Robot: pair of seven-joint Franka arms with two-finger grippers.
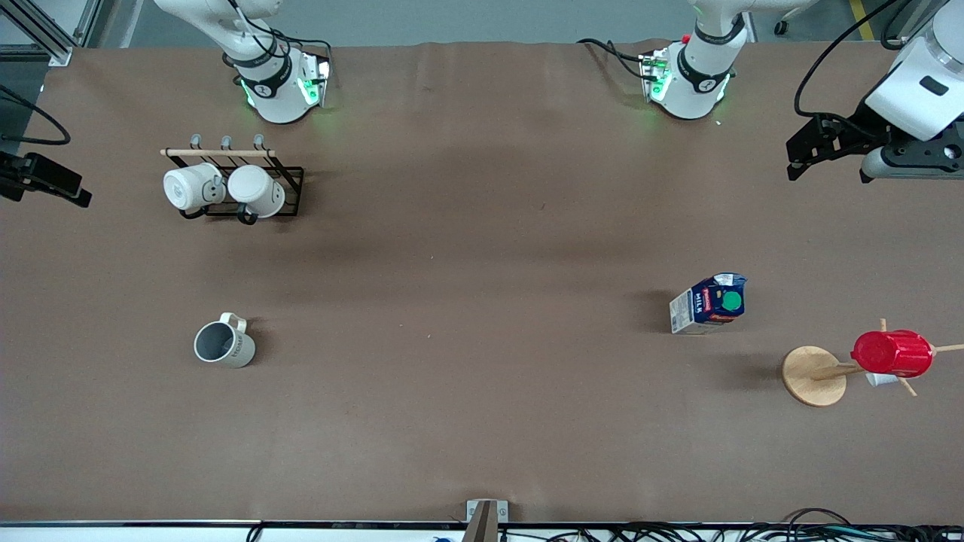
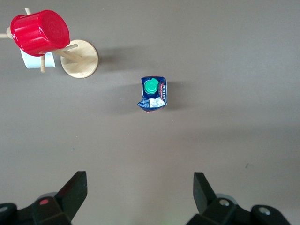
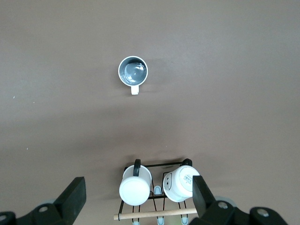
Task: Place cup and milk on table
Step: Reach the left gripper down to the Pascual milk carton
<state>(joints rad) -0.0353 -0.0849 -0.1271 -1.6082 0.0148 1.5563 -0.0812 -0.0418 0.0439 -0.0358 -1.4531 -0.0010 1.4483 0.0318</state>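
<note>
Left gripper [image 1: 800, 156] above brown table [image 1: 482, 248]

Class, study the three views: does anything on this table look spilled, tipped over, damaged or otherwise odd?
Nothing stands out. The cup and the milk both stand upright on the table, with no spill. Two white mugs hang on their rack, a red cup on its wooden tree. Both claws, left and right, are open and empty.

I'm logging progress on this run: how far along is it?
Looks done: the cup and the milk both stand upright on the table. Nothing is in hand: the left gripper and the right gripper hang open, high above it. Nothing visibly remains.
</note>
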